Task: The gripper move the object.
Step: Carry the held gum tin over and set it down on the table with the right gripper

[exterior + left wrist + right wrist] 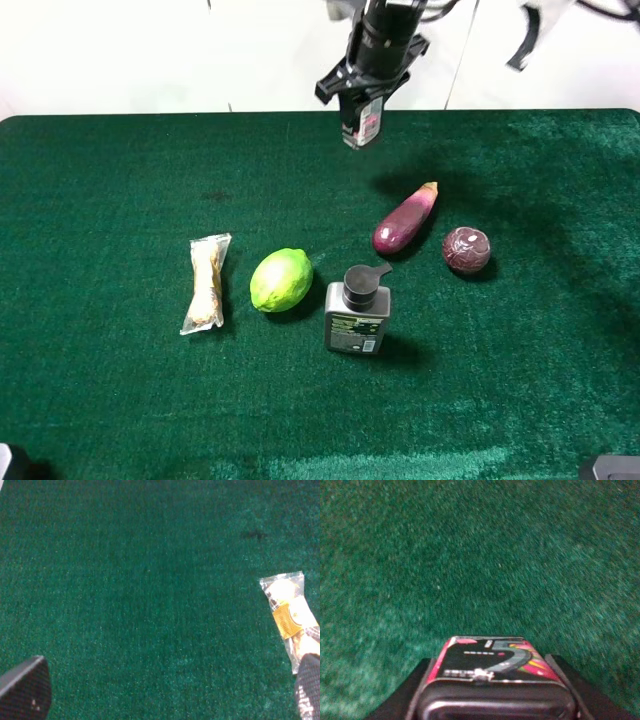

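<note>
Grey pump bottle (356, 318) is standing nearest, at the near centre of the green-clothed counter (120, 180), its label facing near and its black pump head on top. Just to its left, a lime (281, 280) is sitting, close beside the bottle but not clearly touching it. Further left, a clear-wrapped snack packet (206, 282) is lying lengthwise from near to far. To the far right of the bottle, a purple eggplant (405, 220) is lying at a slant with its stem end pointing far-right. A round maroon vegetable (466, 249) is resting just right of the eggplant, with a small gap between them. At the far centre, the right pincer (360, 105) is hanging above the cloth and pointing downward. Its two dark fingers are clamping the small boxy container (368, 122) from both sides. The right wrist view is showing this container's black top with pink, white and green markings (492, 662), with bare cloth beyond it. The left pincer (167, 695) is showing its fingertips spread wide apart over bare cloth, gripping nothing, with the snack packet (287, 612) lying near one fingertip.
</note>
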`<state>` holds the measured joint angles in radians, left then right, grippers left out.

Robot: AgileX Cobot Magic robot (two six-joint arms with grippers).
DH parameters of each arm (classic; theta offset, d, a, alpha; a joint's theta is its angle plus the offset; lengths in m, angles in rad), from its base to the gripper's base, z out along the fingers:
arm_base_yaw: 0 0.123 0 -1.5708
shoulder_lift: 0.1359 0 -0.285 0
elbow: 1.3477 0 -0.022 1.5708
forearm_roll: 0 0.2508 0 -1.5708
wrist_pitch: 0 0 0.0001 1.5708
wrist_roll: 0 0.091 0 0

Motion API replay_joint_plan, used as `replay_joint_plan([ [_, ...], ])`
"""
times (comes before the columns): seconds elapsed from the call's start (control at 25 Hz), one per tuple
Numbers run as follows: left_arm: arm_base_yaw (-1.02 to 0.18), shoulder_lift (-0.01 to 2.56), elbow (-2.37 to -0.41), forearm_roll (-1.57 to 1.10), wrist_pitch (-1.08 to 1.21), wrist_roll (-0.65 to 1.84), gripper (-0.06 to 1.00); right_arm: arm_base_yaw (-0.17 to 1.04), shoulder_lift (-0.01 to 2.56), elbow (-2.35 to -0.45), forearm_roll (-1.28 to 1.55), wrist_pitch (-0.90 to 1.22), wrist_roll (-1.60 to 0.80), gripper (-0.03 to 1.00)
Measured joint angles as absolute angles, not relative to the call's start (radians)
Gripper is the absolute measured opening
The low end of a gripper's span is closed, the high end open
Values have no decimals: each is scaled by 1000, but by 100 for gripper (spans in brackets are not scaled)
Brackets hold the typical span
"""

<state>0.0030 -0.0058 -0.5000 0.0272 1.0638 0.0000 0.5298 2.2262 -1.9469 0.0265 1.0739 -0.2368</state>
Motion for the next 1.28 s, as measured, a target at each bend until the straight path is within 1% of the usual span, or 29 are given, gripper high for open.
replay_joint_plan([
  [0.28, 3, -6, -500, 27, 1064, 0, 99, 530, 2156, -1950, 0, 1207, -183, 34],
  [0.72, 3, -6, -500, 27, 1064, 0, 99, 530, 2045, -1925, -62, 1214, -106, 34],
  [1.0, 3, -6, -500, 27, 1064, 0, 99, 526, 1940, -1808, -115, 1217, -35, 34],
  [1.28, 3, -6, -500, 27, 1064, 0, 99, 454, 1839, -1651, -94, 1216, 0, 34],
])
